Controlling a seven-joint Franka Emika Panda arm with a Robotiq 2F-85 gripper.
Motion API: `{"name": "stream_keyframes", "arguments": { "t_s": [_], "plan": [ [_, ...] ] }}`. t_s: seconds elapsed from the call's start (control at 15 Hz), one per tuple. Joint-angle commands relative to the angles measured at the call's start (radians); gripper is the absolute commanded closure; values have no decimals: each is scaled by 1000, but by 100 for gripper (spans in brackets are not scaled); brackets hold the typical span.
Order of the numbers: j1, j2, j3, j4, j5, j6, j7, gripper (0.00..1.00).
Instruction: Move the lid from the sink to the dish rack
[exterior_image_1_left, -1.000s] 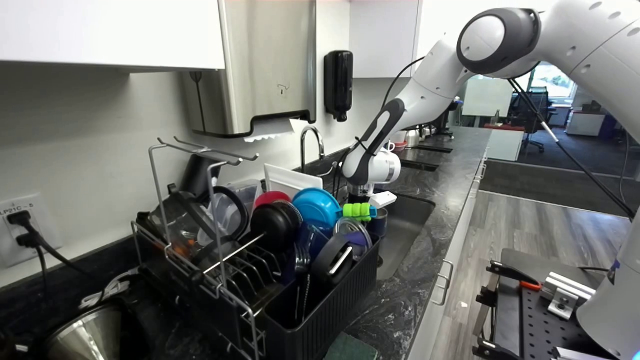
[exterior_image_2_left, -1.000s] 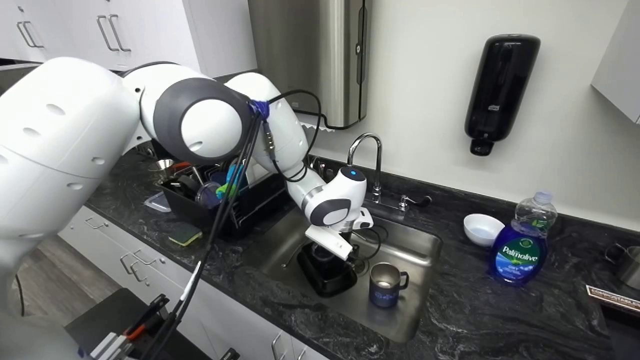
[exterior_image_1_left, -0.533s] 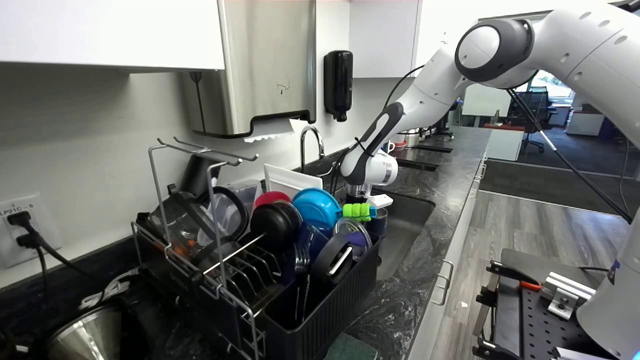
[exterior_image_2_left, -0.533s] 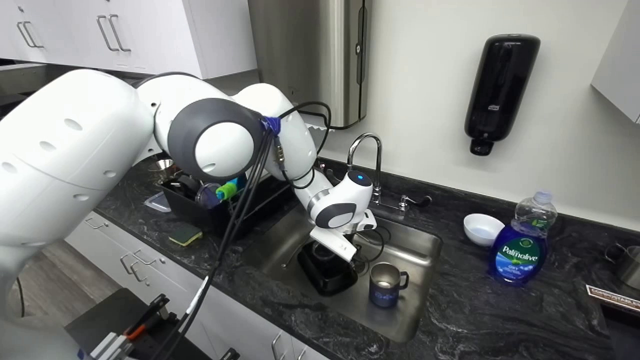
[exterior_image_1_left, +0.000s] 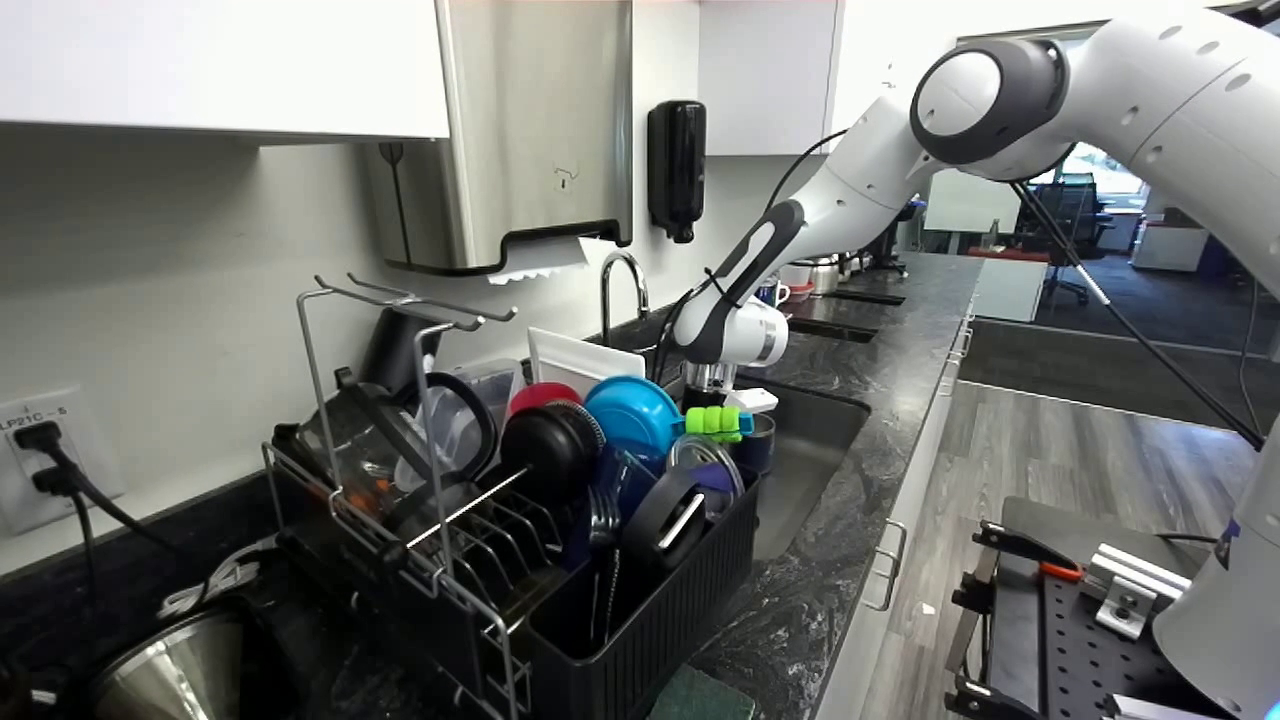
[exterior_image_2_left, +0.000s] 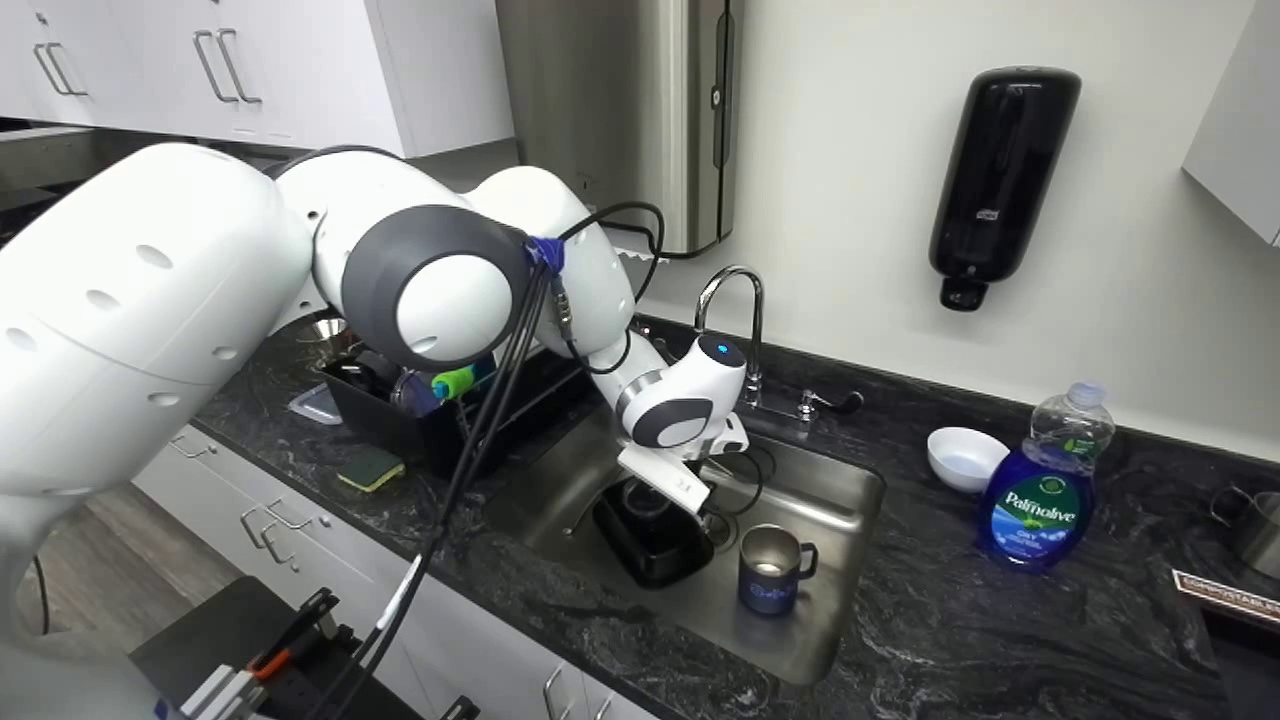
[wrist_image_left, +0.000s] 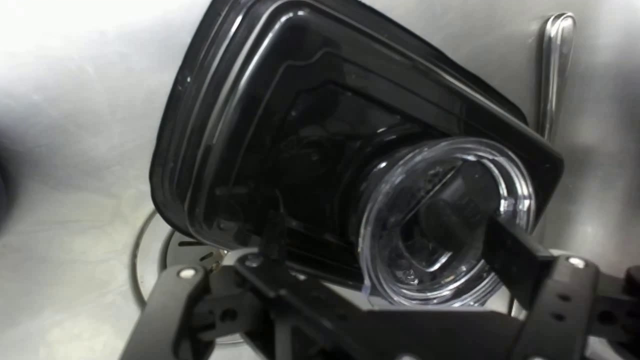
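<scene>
My pincer (wrist_image_left: 382, 220) is spread wide, holding nothing. Just below, the clear round lid (wrist_image_left: 445, 220) sits on a black plastic tub (wrist_image_left: 310, 125) in the sink (exterior_image_2_left: 720, 625). One finger (wrist_image_left: 520, 265) looks to be over the lid, inside its rim, so squeezing now might poke it or skid it along the tub. The lid looks slick, so a weak pinch could drop it. The dish rack (exterior_image_1_left: 440, 520) is crowded, so the lid may fall off there.

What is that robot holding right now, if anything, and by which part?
Nothing is held: the gripper stands open at the clear round lid, with a gap between the lid and one jaw. Whether the other touches it, I cannot tell.
</scene>
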Motion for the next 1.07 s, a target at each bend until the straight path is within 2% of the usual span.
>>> {"name": "stream_keyframes", "arguments": {
  "t_s": [0.0,0.07,0.13,0.2,0.87,0.93,1.0],
  "plan": [
    [-14,-8,15,5,20,-43,-37,0],
    [-12,-8,16,5,21,-46,-36,0],
    [-12,-8,15,6,22,-47,-36,25],
    [-10,-6,15,8,21,-48,-36,26],
    [-8,-1,14,18,19,-67,-42,95],
    [-8,-2,14,20,19,-71,-44,98],
    [-8,-3,13,23,19,-80,-48,95]
  ]
}}
